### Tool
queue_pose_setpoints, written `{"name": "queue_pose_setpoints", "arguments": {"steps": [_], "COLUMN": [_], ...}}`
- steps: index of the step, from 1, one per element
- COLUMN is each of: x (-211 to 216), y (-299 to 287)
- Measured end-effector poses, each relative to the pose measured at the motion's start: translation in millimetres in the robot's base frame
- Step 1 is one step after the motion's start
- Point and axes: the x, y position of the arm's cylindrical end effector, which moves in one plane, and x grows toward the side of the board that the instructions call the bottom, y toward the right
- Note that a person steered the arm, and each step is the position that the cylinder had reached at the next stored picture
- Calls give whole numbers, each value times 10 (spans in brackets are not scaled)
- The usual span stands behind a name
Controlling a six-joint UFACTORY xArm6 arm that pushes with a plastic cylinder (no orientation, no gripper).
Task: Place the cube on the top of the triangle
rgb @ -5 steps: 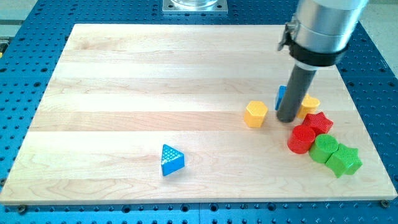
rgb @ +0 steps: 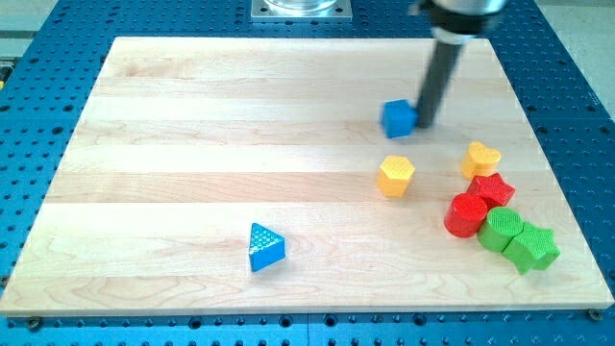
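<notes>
A blue cube [rgb: 398, 117] sits on the wooden board, right of centre and toward the view's top. My tip [rgb: 423, 124] stands at the cube's right side, touching or almost touching it. A blue triangle [rgb: 264, 246] lies far off toward the view's bottom, left of centre. The cube is well above and to the right of the triangle in the view.
A yellow hexagon [rgb: 396, 176] lies below the cube. At the right stand a yellow heart [rgb: 479, 160], a red star [rgb: 492, 188], a red cylinder [rgb: 467, 214], a green cylinder [rgb: 501, 229] and a green star [rgb: 531, 249]. The board's right edge [rgb: 553, 163] is close.
My tip has moved toward the view's top and a little left. The blue cube has shifted up and left with it, away from the yellow heart, and now shows fully.
</notes>
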Motion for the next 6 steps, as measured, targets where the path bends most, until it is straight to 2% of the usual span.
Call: {"name": "queue_pose_setpoints", "arguments": {"steps": [1, 2, 3, 4, 6], "x": [144, -323, 398, 887, 1038], "y": [-1071, -1440, -1608, -1395, -1399]}}
